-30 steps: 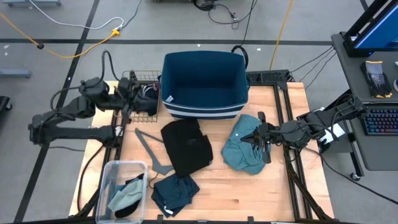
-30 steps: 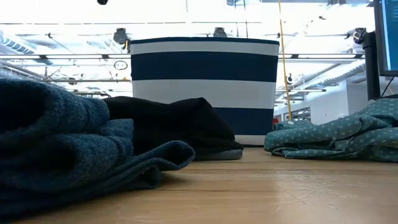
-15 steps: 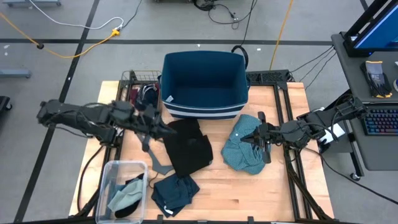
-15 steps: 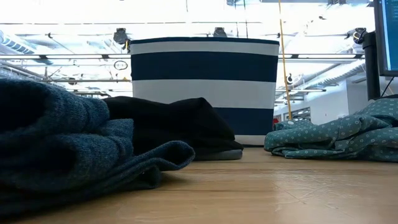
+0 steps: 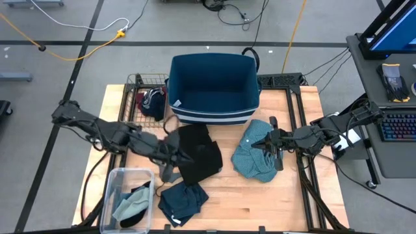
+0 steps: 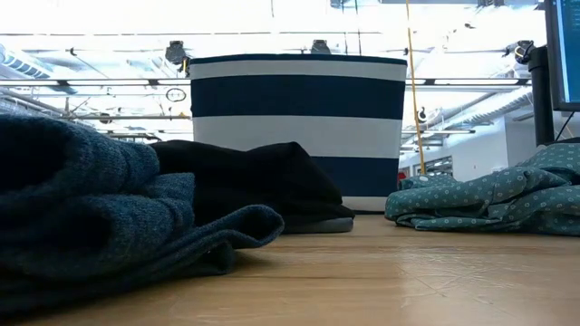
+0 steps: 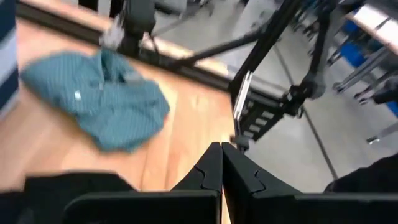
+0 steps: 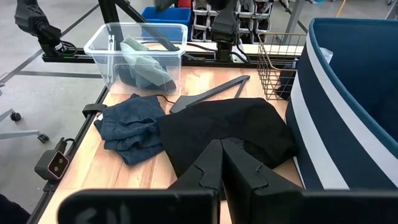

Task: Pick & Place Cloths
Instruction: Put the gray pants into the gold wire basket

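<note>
Black cloth point(image 5: 195, 153) lengthwise toward bin point(image 5: 214, 88), left end effector point(image 5: 179, 155) clenched, empty

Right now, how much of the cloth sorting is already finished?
Some looks finished: cloths lie in the wire basket and the clear box; the striped bin shows no cloth inside. In hand: the left gripper, shut, is over the black cloth; the right gripper, shut, waits over the teal cloth. Left: those two and the dark teal cloth.

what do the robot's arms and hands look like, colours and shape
Both arms are dark, nearly black, slim jointed links with black cables looping beside them. The left hand and right hand each end in two matte black fingers, tapered to a point with stepped, notched inner edges. No markings are visible.
</note>
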You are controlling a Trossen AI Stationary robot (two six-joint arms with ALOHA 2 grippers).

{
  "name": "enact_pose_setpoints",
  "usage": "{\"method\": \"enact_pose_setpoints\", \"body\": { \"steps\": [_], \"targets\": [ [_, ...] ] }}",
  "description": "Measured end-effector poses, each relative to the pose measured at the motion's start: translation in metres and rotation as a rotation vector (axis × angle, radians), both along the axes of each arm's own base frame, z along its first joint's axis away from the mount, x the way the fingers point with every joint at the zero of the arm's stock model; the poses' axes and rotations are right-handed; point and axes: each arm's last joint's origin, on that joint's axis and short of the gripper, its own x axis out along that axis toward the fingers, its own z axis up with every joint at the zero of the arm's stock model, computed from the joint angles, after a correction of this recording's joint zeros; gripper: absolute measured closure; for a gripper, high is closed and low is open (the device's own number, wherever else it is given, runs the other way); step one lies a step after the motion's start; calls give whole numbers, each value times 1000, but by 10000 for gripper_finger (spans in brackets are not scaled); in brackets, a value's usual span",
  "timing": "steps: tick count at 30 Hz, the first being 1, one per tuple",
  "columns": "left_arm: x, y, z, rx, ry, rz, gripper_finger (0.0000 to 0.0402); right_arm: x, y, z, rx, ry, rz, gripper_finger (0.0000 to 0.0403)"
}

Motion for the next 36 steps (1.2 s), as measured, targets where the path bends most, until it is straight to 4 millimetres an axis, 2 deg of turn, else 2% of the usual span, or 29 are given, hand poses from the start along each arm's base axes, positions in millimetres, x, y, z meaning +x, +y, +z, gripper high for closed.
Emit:
{"method": "enact_pose_setpoints", "body": {
  "steps": [5,13,23,29,36],
  "targets": [
    [16,-24,-7,-52,140,4,401,0,0,0,-17,0,7,403],
    [34,-60,-31,-206,331,57,402,0,0,0,-28,-1,11,403],
    [42,-104,-72,-403,519,133,401,0,0,0,-28,0,12,403],
    [43,-120,-92,-401,580,153,401,0,0,0,-46,-1,19,403],
    [47,-126,-112,-422,652,219,401,0,0,0,-52,-1,22,403]
  ]
}}
